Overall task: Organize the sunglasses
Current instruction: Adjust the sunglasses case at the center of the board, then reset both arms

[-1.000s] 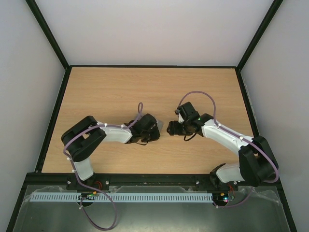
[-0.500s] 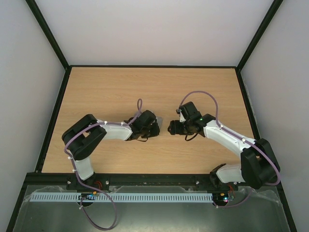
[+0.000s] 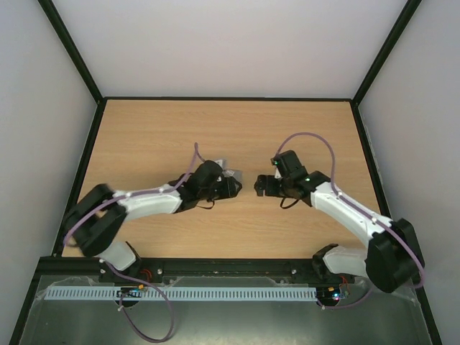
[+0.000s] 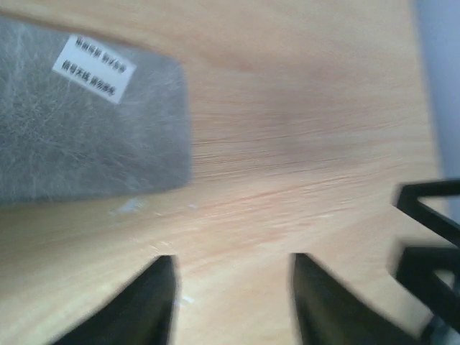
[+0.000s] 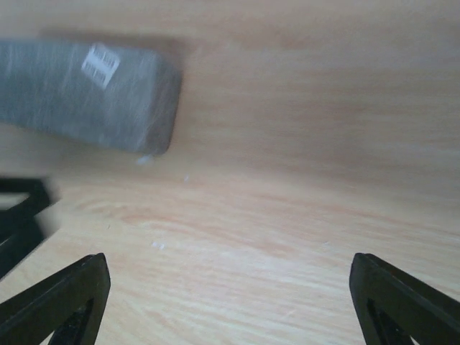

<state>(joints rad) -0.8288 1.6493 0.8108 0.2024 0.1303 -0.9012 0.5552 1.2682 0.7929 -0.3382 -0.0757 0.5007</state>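
"Top external first: where did things stand?"

"The grey case (image 3: 228, 173) lay on the table (image 3: 158, 129), mostly hidden. The left gripper (image 3: 231, 188) sat just beside the case, on its near side. The right gripper (image 3: 257, 185) was near the case, to its right. I could not tell where the sunglasses were."

"Left wrist?"

"Its fingers (image 4: 154, 302) stood moderately apart with only bare wood between them. The case lay beyond, to the left, with a white label (image 4: 94, 67) on top."

"Right wrist?"

"Its fingers (image 5: 65, 298) were spread wide and held nothing. The case again lay beyond, to the left."
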